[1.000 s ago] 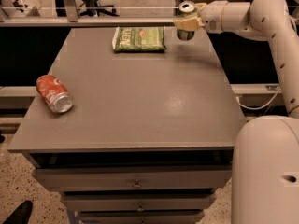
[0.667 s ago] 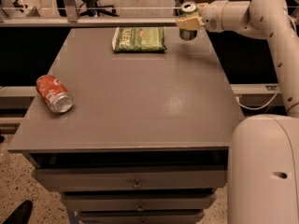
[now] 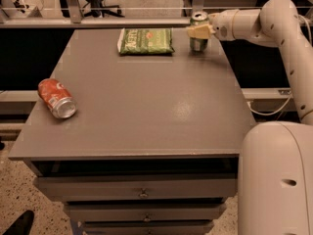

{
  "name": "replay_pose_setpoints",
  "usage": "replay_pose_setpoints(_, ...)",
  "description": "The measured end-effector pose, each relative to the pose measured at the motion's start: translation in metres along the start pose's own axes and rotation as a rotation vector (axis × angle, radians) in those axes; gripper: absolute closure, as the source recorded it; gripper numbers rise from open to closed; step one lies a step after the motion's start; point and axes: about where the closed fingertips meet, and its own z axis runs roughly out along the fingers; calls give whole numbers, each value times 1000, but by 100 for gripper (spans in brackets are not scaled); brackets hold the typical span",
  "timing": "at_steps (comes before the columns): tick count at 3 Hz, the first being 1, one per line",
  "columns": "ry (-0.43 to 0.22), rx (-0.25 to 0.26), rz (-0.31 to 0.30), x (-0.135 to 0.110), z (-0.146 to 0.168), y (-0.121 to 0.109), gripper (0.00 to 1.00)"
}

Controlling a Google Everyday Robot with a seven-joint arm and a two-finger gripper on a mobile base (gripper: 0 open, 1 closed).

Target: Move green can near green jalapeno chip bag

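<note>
- The robot's gripper [image 3: 197,32] is at the far right of the grey rectangular tabletop [image 3: 146,111]. It reaches in from the right on a white jointed arm [image 3: 274,18].
- Its jaws are clenched on the small green aluminium drink can with a silver top [image 3: 198,45]. One pale tan pad crosses the front of the can at about mid-height.
- The green can stands upright, with its base at the tabletop surface, near the far right corner.
- The flat rectangular green jalapeno chip bag with pale lettering [image 3: 146,40] lies flat at the far edge of the tabletop. It is just left of the green can, with a narrow strip of bare tabletop between them. The two do not touch.
- An orange-red drink can [image 3: 57,98] lies on its side near the left edge. Its silver end points toward the front, and it is well apart from the bag and the green can.
- Grey drawers with small knobs [image 3: 142,189] sit under the tabletop at the front.
- The robot's rounded white body [image 3: 279,180] fills the lower right corner, beside the tabletop.
</note>
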Motion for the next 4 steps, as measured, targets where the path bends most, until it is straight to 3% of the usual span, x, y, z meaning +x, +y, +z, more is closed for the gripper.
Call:
replay_pose_setpoints(2, -40, -105, 74, 3, 26, 25, 100)
replay_pose_setpoints(4, -44, -120, 85, 1, 30, 28, 59)
